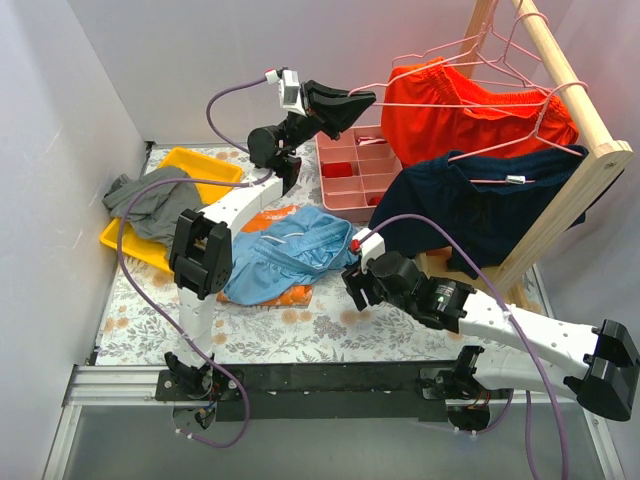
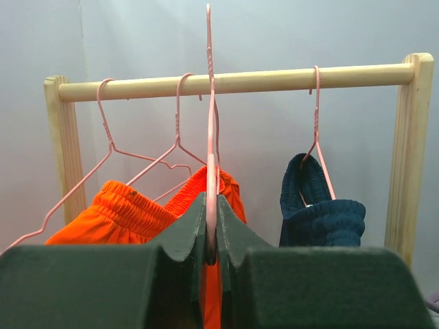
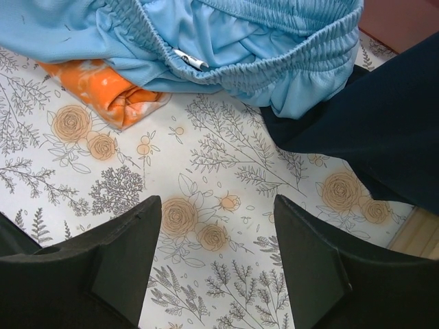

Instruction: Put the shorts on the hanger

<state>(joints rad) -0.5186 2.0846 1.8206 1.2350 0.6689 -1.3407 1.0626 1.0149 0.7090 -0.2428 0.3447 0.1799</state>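
A yellow tray point(image 1: 215, 165) holds a grey garment point(image 1: 150, 205). The pink divided tray point(image 1: 355, 175) seems to hold small red pieces, though they are hard to make out. The left arm reaches up toward the wooden rail point(image 2: 240, 81), its claw point(image 2: 211, 233) clamped on the hanger point(image 2: 211, 137). The right claw point(image 3: 216, 205) hangs wide open over the table point(image 1: 330, 325), just beside the shorts point(image 1: 285, 250) lying there.

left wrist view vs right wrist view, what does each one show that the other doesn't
Only the left wrist view: the left gripper shut on the thin pink wire hanger, the wooden rail with other pink hangers, and the bright red-orange shorts hanging there.
Only the right wrist view: the open right gripper over the floral table cover, the light sky-blue elastic-waist shorts lying on it, and a folded orange cloth partly under them.
Both: the dark navy garment, apparently the same one.
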